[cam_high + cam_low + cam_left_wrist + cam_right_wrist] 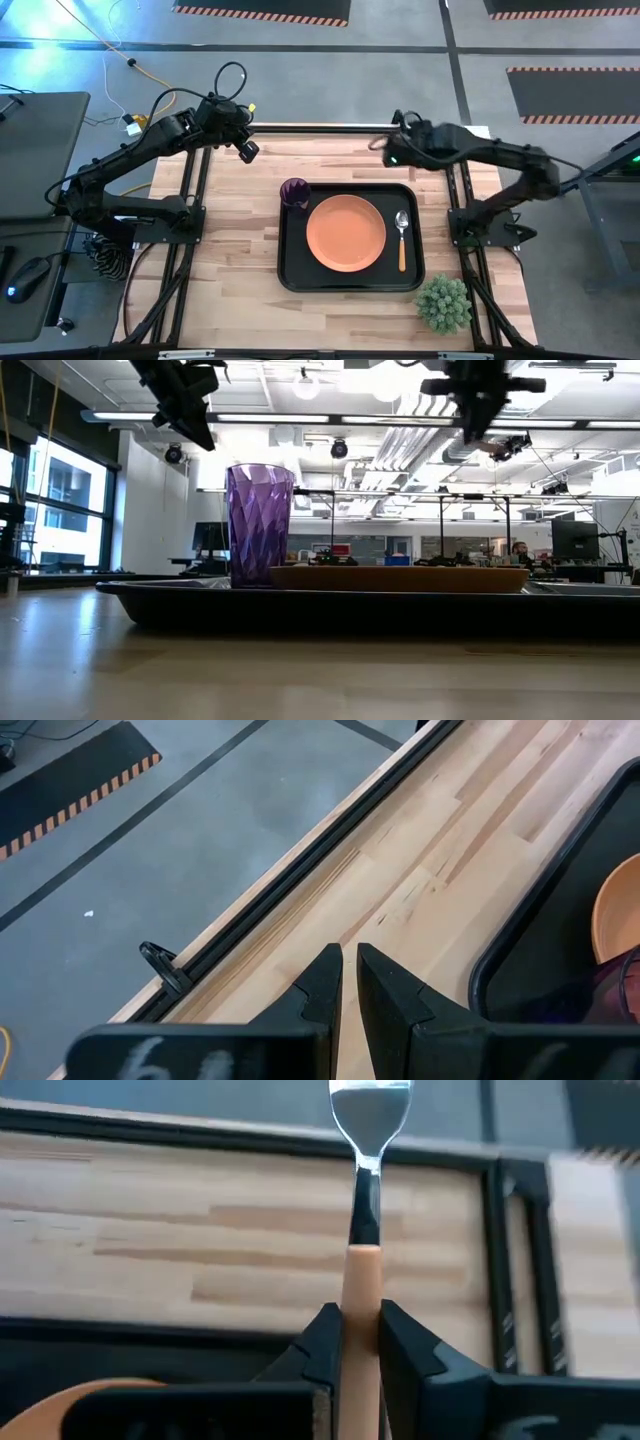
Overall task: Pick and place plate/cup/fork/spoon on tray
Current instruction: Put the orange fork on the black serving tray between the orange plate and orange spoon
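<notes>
The fork (364, 1250) sits pinched by its handle in my right gripper (352, 1342), raised behind the tray (292, 275), presumably for placing, while my left gripper (348, 988) waits closed and empty.

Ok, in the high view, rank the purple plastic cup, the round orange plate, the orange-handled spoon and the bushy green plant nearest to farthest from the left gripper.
From the left gripper:
1. Purple plastic cup, black tray's upper-left corner.
2. Round orange plate, tray's middle.
3. Orange-handled spoon, tray's right side.
4. Bushy green plant, off the tray, lower right.
</notes>
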Available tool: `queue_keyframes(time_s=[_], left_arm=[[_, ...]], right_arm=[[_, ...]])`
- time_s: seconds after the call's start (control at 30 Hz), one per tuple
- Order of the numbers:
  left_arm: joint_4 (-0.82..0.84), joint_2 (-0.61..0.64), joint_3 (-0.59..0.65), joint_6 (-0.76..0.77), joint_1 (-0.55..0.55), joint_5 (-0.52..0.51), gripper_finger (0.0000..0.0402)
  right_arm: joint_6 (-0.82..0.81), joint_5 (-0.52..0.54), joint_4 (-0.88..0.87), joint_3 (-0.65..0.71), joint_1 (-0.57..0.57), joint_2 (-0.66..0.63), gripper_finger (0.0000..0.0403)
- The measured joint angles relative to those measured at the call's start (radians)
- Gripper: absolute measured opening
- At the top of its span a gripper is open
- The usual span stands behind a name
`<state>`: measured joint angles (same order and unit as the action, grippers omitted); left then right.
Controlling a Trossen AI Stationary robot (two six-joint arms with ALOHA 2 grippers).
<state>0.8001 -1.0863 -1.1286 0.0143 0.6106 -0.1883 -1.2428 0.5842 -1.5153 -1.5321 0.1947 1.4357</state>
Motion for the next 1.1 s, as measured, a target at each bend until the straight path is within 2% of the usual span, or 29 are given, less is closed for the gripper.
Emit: queue_keyframes(time_s=[0.17,0.33,0.63,0.87,1.1], left_arm=[[0.000,0.000,0.000,0.000,0.000,0.003,0.0023],[0.000,0.000,0.000,0.000,0.000,0.003,0.0023],[0.000,0.000,0.000,0.001,0.000,0.003,0.0023],[0.000,0.000,0.000,0.003,0.000,0.003,0.0023],[0.000,0.000,0.000,0.010,-0.001,0.003,0.0023]], right_arm=[[-0.183,-0.039,0.086,0.200,-0.086,-0.141,0.0026],[-0.334,-0.057,0.153,0.329,-0.175,-0.201,0.0026],[-0.535,-0.100,0.221,0.432,-0.313,-0.198,0.0027],[-0.657,-0.151,0.377,0.540,-0.413,-0.192,0.0028],[-0.732,-0.252,0.450,0.582,-0.478,-0.125,0.0028]])
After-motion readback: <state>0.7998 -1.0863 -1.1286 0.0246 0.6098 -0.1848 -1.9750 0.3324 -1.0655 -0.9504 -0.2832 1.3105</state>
